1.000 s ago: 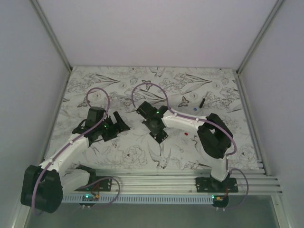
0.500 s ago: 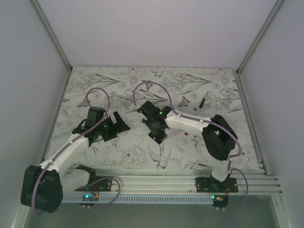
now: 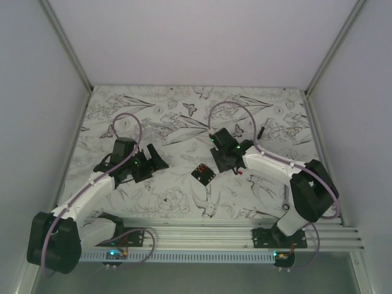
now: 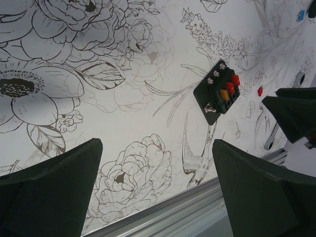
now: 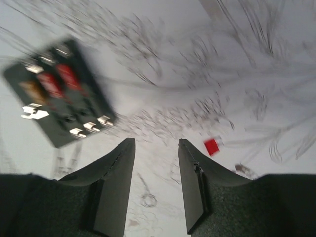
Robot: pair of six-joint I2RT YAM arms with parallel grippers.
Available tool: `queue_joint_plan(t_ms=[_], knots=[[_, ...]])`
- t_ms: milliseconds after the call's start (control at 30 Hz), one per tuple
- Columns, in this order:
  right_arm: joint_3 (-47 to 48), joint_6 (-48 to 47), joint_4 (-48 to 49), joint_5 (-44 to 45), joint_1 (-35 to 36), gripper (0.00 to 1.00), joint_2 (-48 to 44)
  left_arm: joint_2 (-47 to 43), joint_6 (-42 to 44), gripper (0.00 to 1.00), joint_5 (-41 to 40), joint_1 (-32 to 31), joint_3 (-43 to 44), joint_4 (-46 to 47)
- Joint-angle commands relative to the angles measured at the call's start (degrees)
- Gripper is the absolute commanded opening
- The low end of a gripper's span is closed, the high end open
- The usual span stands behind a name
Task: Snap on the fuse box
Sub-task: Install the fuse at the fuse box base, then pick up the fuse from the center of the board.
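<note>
The fuse box (image 3: pixel 203 174) lies flat on the flowered table, a small black square with red and orange fuses and silver terminals on its face. It shows at the upper right of the left wrist view (image 4: pixel 219 94) and, blurred, at the upper left of the right wrist view (image 5: pixel 59 91). My right gripper (image 3: pixel 233 166) hangs just right of the box, apart from it, open, with only bare table between its fingers (image 5: pixel 156 143). My left gripper (image 3: pixel 156 158) stands wide open to the left of the box, holding nothing (image 4: pixel 157 144).
A loose red fuse (image 3: pixel 239 173) lies right of the right gripper's fingers (image 5: pixel 212 146). A thin black bar (image 3: pixel 261 131) rests farther back on the right. A small blue piece (image 4: pixel 300 15) lies far off. The aluminium rail (image 3: pixel 214 229) runs along the near edge.
The right gripper was shut over the fuse box; it has opened and swung right and back, leaving the box on the table. The left arm has not moved.
</note>
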Motion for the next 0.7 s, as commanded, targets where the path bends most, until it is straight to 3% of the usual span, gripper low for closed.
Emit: queue_joint_plan(t_ms=[0, 367, 667], knots=[[-6.22, 4.73, 1.34, 1.55, -4.39, 0.47, -4.27, 1.45, -0.03, 1.00, 1.54, -0.33, 1.30, 0.29], [-14.30, 12.22, 6.14, 1.98, -13.21, 0.51, -7.06, 3.55, -0.63, 1.00, 1.55, -1.54, 2.03, 1.02], [-16.36, 17.75, 10.51, 4.60, -13.89, 0.51, -6.75, 3.69, -0.86, 1.00, 1.39, -1.90, 1.78, 1.35]])
